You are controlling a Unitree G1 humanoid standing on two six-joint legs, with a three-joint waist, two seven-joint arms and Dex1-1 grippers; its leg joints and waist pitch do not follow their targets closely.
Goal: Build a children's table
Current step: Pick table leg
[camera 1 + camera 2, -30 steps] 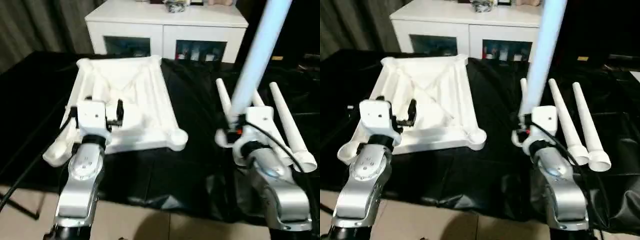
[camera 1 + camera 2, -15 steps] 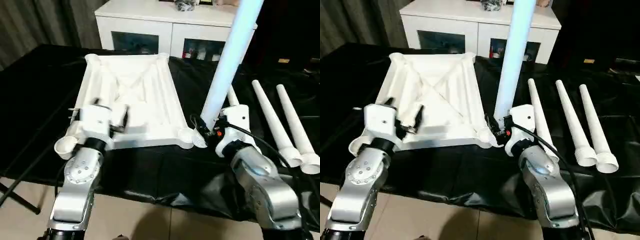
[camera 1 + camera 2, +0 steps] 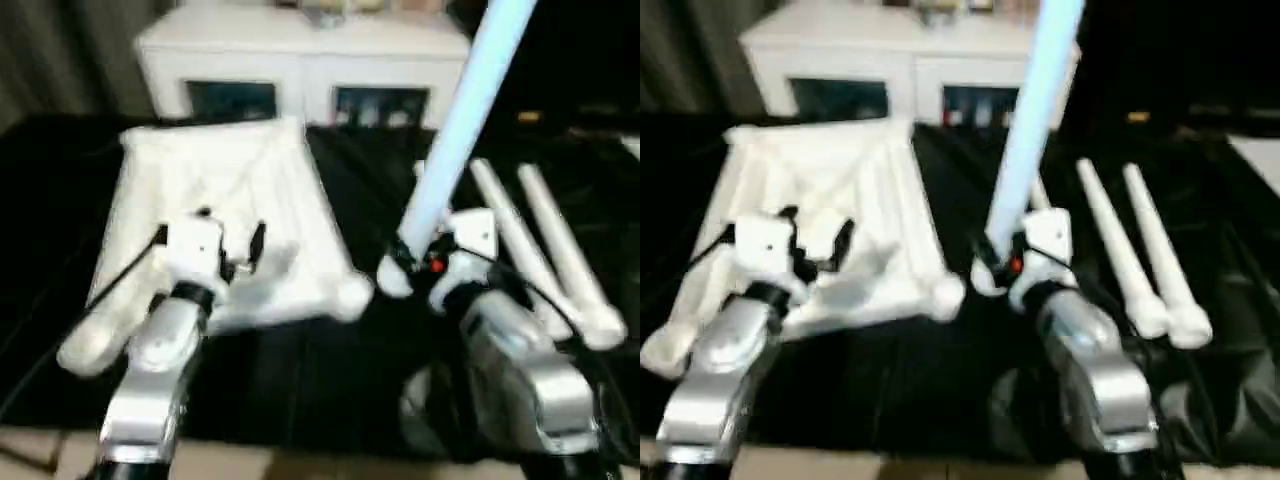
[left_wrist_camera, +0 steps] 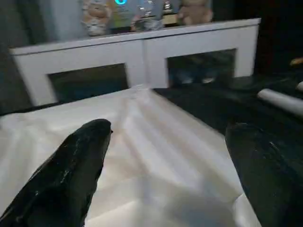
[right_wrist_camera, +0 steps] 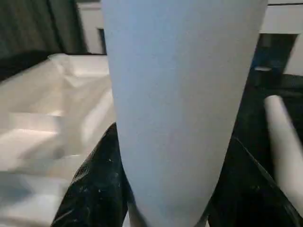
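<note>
On the black-covered desk (image 3: 330,360), toward the robot's left, a white rectangular tabletop (image 3: 215,180) lying upside down, ribbed underside facing up, round leg sockets at its corners. Above the near part of that tabletop, the left pincer (image 3: 232,240), black fingers (image 4: 71,170) spread wide apart and holding nothing, ribbed white plastic visible between and beyond them in the left wrist view. Just off the tabletop's near right corner socket (image 3: 352,292), the right pincer (image 3: 410,262), clamped on the thick lower end of a white leg (image 3: 455,120) that stands nearly upright, tilting a little toward the robot's right as it rises out of the top of the head views. In the right wrist view, black fingers (image 5: 90,189) pressed against both sides of the held leg (image 5: 184,104), with the tabletop (image 5: 42,109) to one side of it. Lower end of the held leg close beside the corner socket; whether touching it, impossible to tell. Farther to the robot's right, two spare legs (image 3: 545,250) lying side by side on the desk, thick ends toward the robot, another partly hidden behind the held leg. Behind the desk, a white cabinet (image 3: 300,65) with glass-fronted compartments and small items on its top.
</note>
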